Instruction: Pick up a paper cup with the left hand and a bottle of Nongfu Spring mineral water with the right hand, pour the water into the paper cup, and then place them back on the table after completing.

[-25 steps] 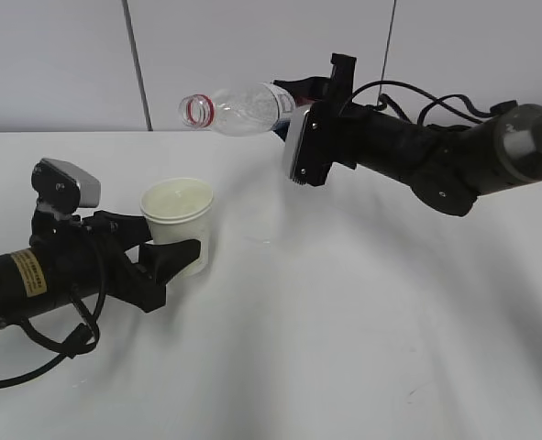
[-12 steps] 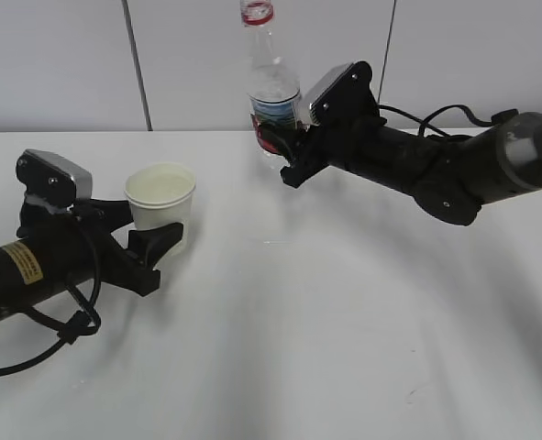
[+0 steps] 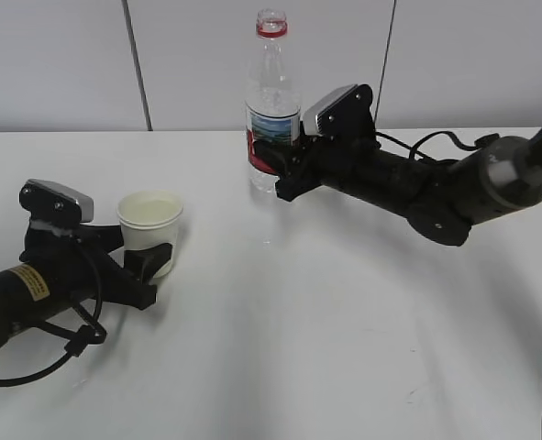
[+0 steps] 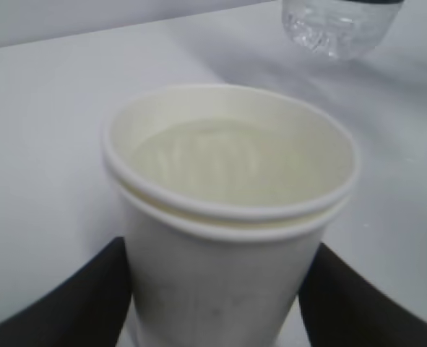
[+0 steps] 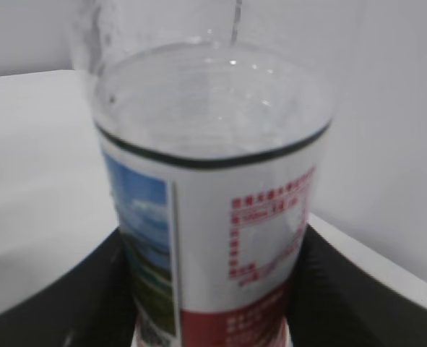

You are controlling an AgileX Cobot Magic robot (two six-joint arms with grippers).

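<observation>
My left gripper point(image 3: 156, 261) is shut on a white paper cup point(image 3: 149, 229) that stands upright low over the white table point(image 3: 326, 330). In the left wrist view the cup point(image 4: 227, 217) holds water between my two black fingers point(image 4: 83, 296). My right gripper point(image 3: 275, 170) is shut on a clear Nongfu Spring bottle point(image 3: 272, 101) with a red neck ring and no cap, held upright at the back of the table. In the right wrist view the bottle point(image 5: 213, 217) shows its white, blue and red label, with water about up to the label's top.
A grey panelled wall point(image 3: 69, 64) runs behind the table's far edge. The bottle's base shows at the top of the left wrist view point(image 4: 339, 25). Black cables point(image 3: 41, 353) trail from the left arm over the table.
The right gripper has turned the bottle from lying tilted over the cup to upright and lowered it toward the table. The left gripper has moved the cup down and left.
</observation>
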